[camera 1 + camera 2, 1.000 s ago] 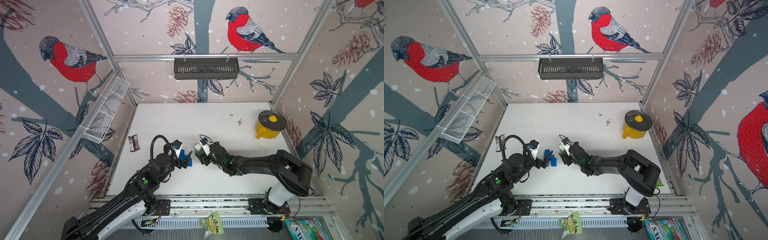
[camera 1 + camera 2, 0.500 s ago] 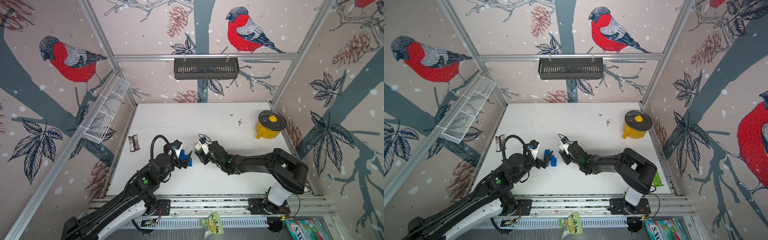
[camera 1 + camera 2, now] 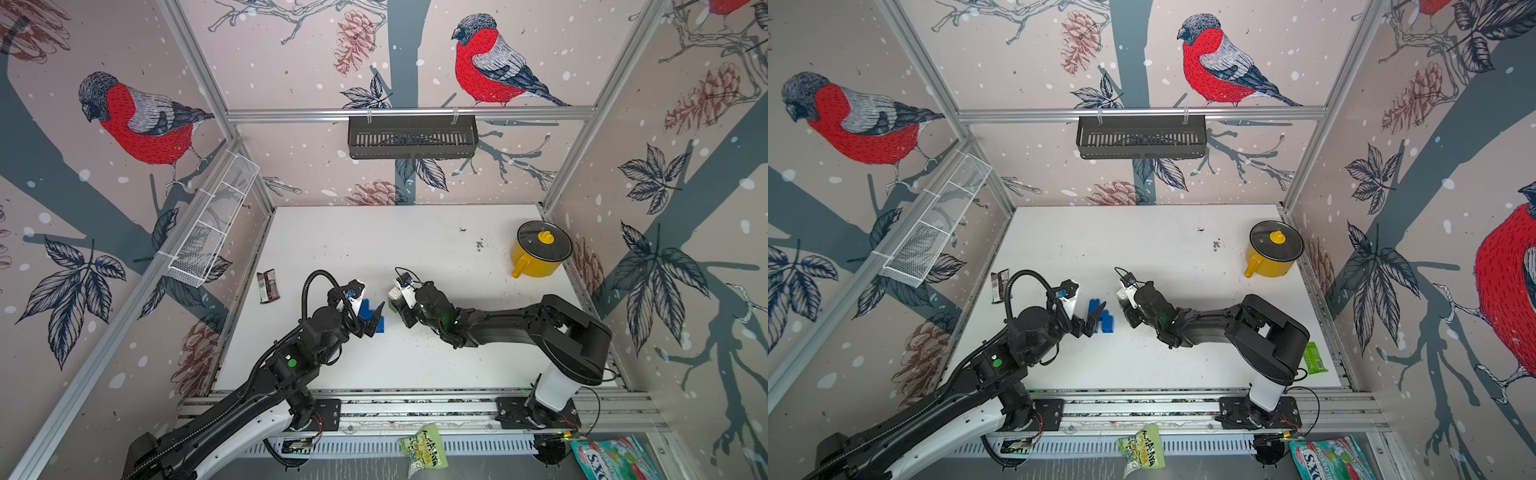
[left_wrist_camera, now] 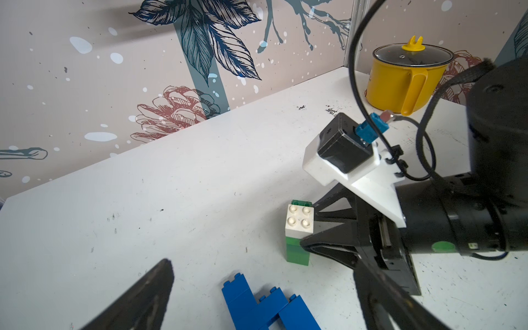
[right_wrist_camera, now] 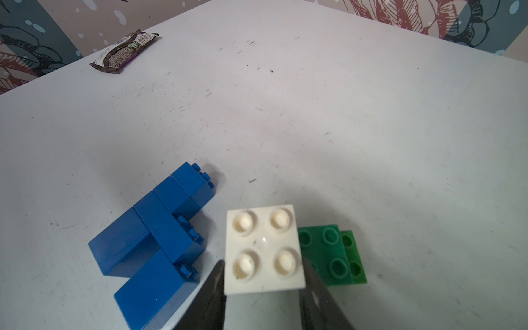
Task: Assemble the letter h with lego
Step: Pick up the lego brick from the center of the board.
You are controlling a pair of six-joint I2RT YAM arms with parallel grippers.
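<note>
The right hand (image 5: 263, 264) has its two black fingers (image 5: 210, 288) on both sides of the white brick (image 5: 263, 245) and is closing them, but it is not holding that brick yet. The white brick sits on top of a green brick (image 4: 297, 251). This little tower stands on the white surface (image 5: 314, 114), with the green part sticking out from under the white brick. The blue bricks (image 5: 160, 237) are stuck together and lie on their side near the tower. They are under the left hand (image 4: 263, 265), which is open very wide and holds nothing. I think a few things could go wrong from here. The fingers may only pinch the white brick near one edge, so it might slip or twist out. If the hand pulls up, the white brick might pop off the green one, or the tower might tip over. The two hands are very close together, so they could bump, and a finger of the left hand could knock the blue bricks away. The brown snack bar (image 5: 123, 51) has writing, but it is too small to read. The green and yellow packet (image 3: 424, 455) in front of the surface has letters I cannot make out. The blue and red packet (image 3: 611, 459) shows big white letters, cut off at the edge. The yellow pot (image 3: 540, 253) has no writing that I can see.
</note>
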